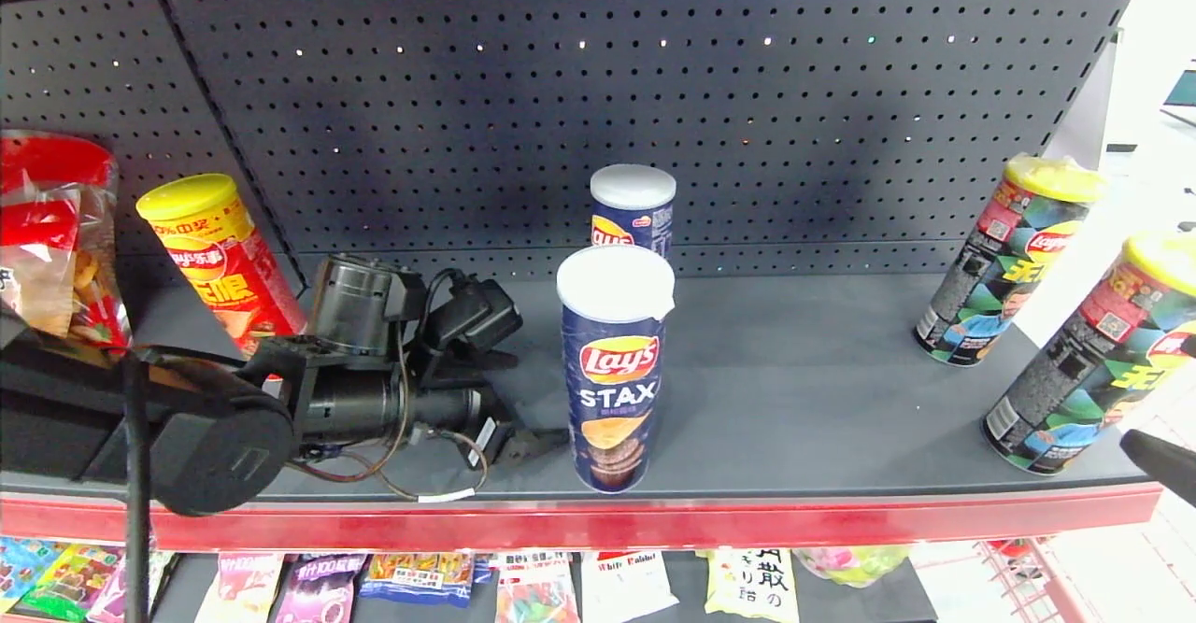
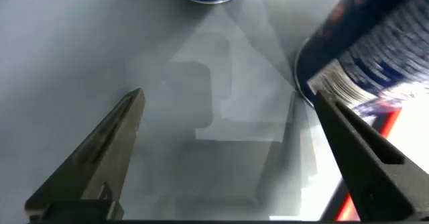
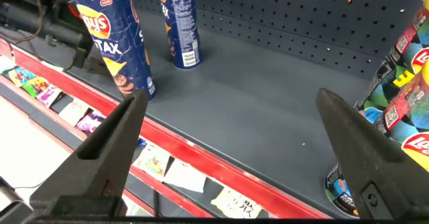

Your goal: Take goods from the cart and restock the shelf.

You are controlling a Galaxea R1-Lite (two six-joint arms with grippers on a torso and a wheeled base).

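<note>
Two grippers gaping empty: left gripper point(image 2: 229, 96) sitting beside front blue can point(image 1: 612, 371) on shelf point(image 1: 794, 389), right gripper point(image 3: 231, 98) hovering off shelf front. Placing appearing done; next calling for cart pickup.

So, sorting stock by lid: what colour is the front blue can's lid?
White lid, clearest in the head view.

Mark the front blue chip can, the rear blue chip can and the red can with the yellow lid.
front blue chip can point(image 1: 612, 371), head view, label at mid-body.
rear blue chip can point(image 1: 633, 186), head view, white lid.
red can point(image 1: 227, 273), head view, side wall.
</note>
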